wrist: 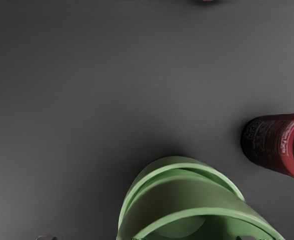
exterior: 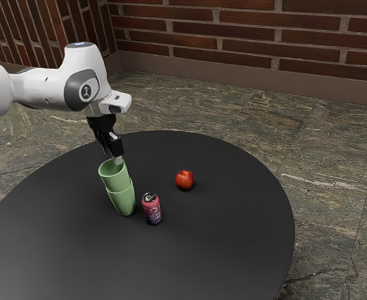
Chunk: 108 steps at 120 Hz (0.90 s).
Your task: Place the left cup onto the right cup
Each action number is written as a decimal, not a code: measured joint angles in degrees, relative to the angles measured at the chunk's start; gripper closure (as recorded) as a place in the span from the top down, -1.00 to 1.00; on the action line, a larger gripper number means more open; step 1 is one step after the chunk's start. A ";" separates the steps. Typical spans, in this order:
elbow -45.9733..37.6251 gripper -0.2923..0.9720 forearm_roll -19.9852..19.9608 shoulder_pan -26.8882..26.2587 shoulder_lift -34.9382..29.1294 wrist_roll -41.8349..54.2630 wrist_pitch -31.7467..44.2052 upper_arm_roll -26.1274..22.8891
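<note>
Two light green cups stand nested on the round black table [exterior: 233,250]. The upper cup [exterior: 113,174] sits slightly tilted inside the lower cup [exterior: 124,201]. My gripper [exterior: 113,152] hangs straight over the upper cup's rim, fingers pointing down and standing open, with their tips at the rim on the side toward the exterior view's right and back. In the wrist view the green cups [wrist: 187,192] lie directly under my hand.
A dark red drink can [exterior: 152,209] [wrist: 277,145] stands upright just to the exterior view's right of the cups. A red apple [exterior: 184,180] lies farther right and back. Bare black tabletop surrounds them; a stone floor and a brick wall lie beyond.
</note>
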 joint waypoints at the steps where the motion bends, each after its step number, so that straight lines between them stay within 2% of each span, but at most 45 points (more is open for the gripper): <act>1: -0.01 0.18 -0.01 -0.01 -0.11 0.00 -0.02 0.00; 59: 1.42 0.44 -0.16 -0.41 -6.91 -0.40 -4.20 -0.11; 108: 14.98 0.50 -0.30 -0.21 -9.98 -10.13 -20.52 -1.24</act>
